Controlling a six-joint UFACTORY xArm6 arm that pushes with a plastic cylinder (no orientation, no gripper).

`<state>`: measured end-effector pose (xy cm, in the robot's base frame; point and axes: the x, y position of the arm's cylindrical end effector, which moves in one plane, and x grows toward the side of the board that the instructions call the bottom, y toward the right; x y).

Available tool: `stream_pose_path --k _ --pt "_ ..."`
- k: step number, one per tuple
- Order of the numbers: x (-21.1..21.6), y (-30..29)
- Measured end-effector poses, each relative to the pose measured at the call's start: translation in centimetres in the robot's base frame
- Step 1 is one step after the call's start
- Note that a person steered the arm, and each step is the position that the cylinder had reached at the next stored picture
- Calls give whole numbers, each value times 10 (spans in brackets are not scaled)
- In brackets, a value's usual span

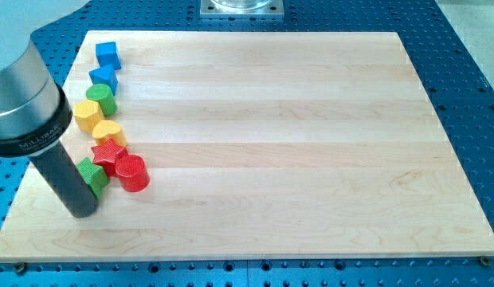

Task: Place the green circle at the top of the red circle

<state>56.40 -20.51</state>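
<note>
Tip: my tip (82, 212) rested on the board near the view's lower left, just beside the green star (92, 176) on its lower-left side; it carried nothing, being a plain rod with nothing to clasp, and whether it actually touched the star could not be told
Rod: dark, matt and cylindrical, hanging from a broad brushed-metal housing that hid the board's left edge
Green circle: the green circle (100, 99) stood in the column of blocks along the view's left, just below the blue block (103, 77) and just above the yellow hexagon (88, 116)
Red circle: the red circle (132, 172) sat at the column's lower end, touching the red star (108, 153) on its upper left
Gap to close: the yellow hexagon, the yellow heart (109, 132) and the red star lay between the two circles, so the green one probably needed pushing out to the right, then down (a judgement, not a thing seen)
Why clustered: the blocks sat packed together on the left, likely leaving little room to nudge one alone
Other block: a blue cube (108, 54) topped the column
Materials: blocks looked like matt, textured plastic; the wooden board (295, 143) was pale with fine straight grain
Surround: a blue perforated table (470, 72) framed the board
</note>
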Motion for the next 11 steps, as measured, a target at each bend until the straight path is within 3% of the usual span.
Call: stream_pose_path --k 2,3,6,9,11 --pt "-13 -99" --pt "-41 -98" --pt "-188 -98" --pt "-185 16" --pt "-190 56"
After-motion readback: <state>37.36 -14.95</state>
